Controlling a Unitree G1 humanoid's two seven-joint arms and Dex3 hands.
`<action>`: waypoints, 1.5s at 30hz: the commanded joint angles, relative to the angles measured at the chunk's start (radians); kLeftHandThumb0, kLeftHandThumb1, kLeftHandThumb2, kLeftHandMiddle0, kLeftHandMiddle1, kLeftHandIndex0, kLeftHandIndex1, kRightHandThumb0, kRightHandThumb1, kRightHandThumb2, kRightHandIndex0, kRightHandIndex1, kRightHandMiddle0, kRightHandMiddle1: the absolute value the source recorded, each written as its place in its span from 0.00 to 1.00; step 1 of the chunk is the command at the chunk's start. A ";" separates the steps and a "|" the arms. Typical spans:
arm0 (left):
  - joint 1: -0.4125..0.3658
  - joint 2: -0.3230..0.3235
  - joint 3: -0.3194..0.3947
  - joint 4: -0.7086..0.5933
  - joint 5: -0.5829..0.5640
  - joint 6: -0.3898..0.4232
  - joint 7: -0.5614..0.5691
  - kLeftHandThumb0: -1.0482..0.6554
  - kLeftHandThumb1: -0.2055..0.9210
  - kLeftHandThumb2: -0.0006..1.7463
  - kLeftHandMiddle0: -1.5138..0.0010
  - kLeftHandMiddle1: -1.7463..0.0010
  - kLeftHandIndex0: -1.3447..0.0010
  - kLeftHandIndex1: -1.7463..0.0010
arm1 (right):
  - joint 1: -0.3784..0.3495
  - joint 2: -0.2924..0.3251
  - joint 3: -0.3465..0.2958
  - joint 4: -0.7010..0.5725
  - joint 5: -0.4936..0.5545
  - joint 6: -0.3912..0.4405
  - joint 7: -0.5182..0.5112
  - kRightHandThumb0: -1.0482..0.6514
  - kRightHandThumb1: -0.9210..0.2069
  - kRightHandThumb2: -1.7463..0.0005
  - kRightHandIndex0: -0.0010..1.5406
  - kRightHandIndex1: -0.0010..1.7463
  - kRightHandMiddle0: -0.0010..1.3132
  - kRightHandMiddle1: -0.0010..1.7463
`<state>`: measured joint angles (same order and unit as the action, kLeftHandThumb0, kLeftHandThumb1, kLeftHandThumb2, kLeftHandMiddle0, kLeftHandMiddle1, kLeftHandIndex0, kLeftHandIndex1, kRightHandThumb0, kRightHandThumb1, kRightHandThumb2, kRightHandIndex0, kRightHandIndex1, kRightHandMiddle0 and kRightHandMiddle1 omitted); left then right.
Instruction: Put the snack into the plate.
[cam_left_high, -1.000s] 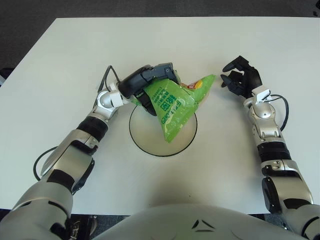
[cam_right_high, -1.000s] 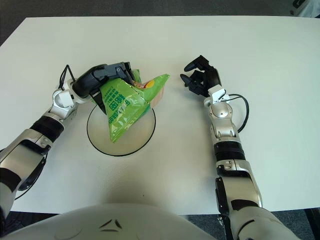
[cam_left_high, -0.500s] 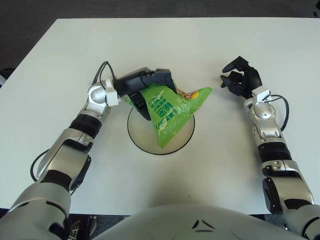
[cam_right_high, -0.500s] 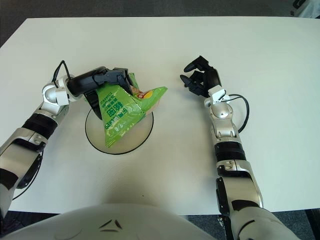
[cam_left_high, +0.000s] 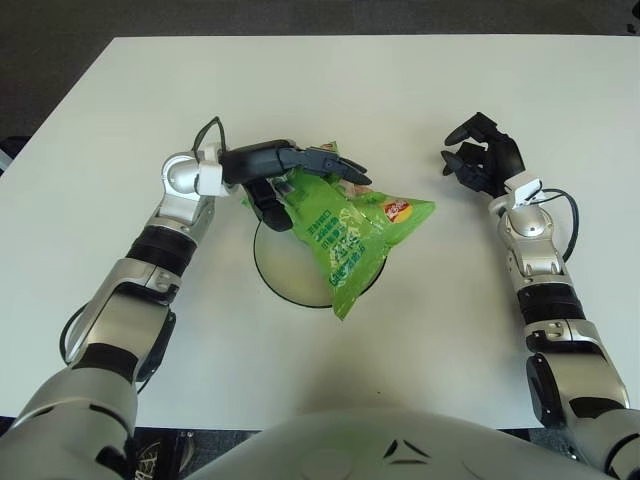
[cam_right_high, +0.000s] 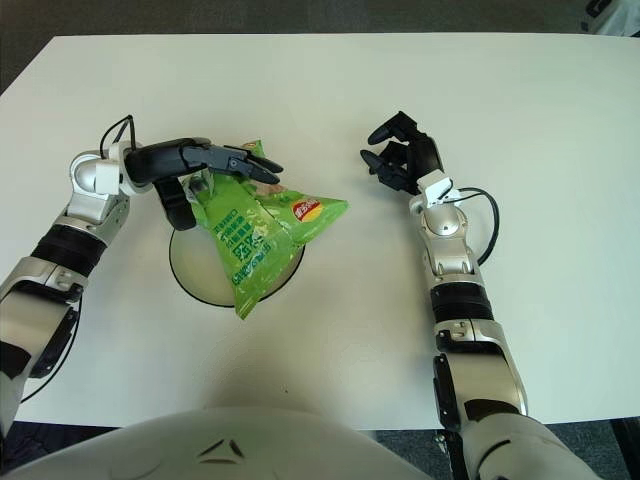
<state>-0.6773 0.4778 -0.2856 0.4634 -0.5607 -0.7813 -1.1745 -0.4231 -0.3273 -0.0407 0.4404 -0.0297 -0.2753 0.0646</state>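
- Left robot hand (cam_left_high: 290, 165): dark grey-black, three jointed fingers, on a rounded silver-white wrist housing.
- Right robot hand (cam_left_high: 482, 160): same black three-finger build, white wrist block with small dark markings.
- Thin black cable loops at each wrist.
- Forearms: silver shells alternating with black ribbed joint bands.
- Torso: pale grey curved shell at 6 o'clock, small dark triangular mark.
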 joint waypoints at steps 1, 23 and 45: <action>0.026 -0.006 0.051 -0.027 -0.062 0.101 -0.078 0.07 1.00 0.30 0.82 1.00 0.71 0.98 | 0.083 -0.001 0.030 0.083 -0.033 0.076 0.038 0.40 0.00 0.84 0.62 0.70 0.36 0.84; 0.013 0.004 0.164 -0.096 0.019 0.474 -0.213 0.05 1.00 0.28 0.99 1.00 0.97 1.00 | 0.062 -0.017 0.038 0.121 -0.043 0.070 0.052 0.40 0.00 0.84 0.62 0.69 0.36 0.84; 0.088 -0.204 0.496 -0.193 -0.248 0.629 -0.016 0.17 1.00 0.50 0.31 0.86 0.33 0.83 | 0.051 -0.036 0.053 0.143 -0.042 0.060 0.080 0.40 0.00 0.85 0.62 0.66 0.37 0.83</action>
<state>-0.6070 0.3172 0.1794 0.2875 -0.7763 -0.1439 -1.2010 -0.4610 -0.3691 -0.0267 0.4955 -0.0297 -0.2870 0.1043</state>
